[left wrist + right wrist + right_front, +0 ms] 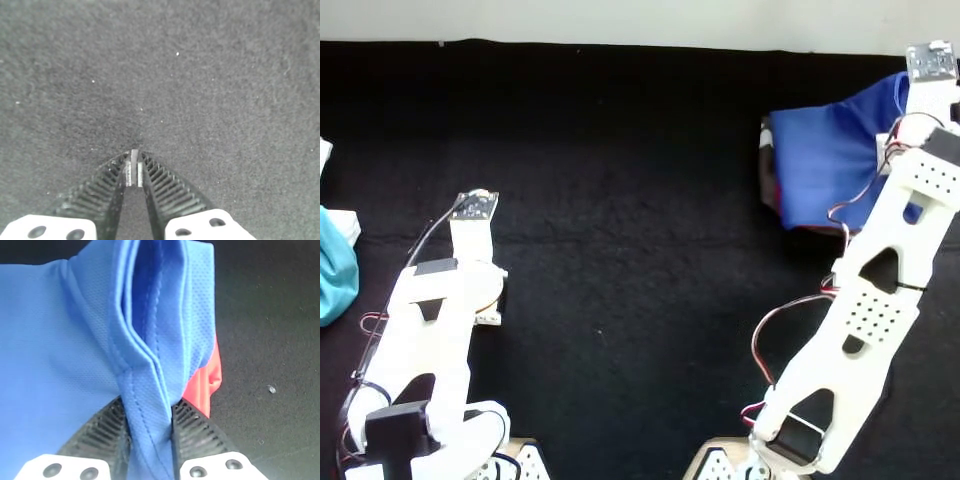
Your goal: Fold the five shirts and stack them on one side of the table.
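1 blue shirt (pixel 60 330) clamped w/ right end effector (pixel 150 415); left end effector (pixel 134 169) clenched over table (pixel 215 75).

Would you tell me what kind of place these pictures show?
Probably a robot lab bench: black cloth-covered table, right gripper pinching a blue shirt over a red garment, left gripper closed above bare cloth.

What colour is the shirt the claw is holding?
The shirt is blue, clearest in the right wrist view.
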### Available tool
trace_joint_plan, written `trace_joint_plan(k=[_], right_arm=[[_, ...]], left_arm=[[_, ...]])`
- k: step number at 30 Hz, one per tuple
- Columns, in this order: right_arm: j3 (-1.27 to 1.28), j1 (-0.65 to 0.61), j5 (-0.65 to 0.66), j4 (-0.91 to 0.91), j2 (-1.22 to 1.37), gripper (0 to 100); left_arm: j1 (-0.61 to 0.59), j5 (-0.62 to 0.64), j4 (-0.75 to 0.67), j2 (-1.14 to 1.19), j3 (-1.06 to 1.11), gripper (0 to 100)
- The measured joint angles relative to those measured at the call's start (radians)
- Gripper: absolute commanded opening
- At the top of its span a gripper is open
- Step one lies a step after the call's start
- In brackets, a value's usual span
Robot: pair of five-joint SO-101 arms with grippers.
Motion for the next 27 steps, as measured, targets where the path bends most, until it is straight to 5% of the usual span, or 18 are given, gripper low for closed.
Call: trace_joint_plan(k=[7, 16, 21, 27], right_arm=[[-0.009, 0.008, 0.0, -0.002, 0.002, 29.0], [-0.302, -0.046, 0.0, -0.002, -0.002, 27.8], [-0.37, -0.083, 0.0, 0.08, -0.02, 0.0], [-0.377, -0.117, 0.0, 0.359, -0.02, 4.3]], left_arm=[[0.0, 0.0, 0.0, 0.0, 0.0, 1], [0.0, 0.0, 0.0, 0.0, 0.0, 1], [0.0, 0.0, 0.0, 0.0, 0.0, 1], [0.0, 0.0, 0.0, 0.0, 0.0, 1]])
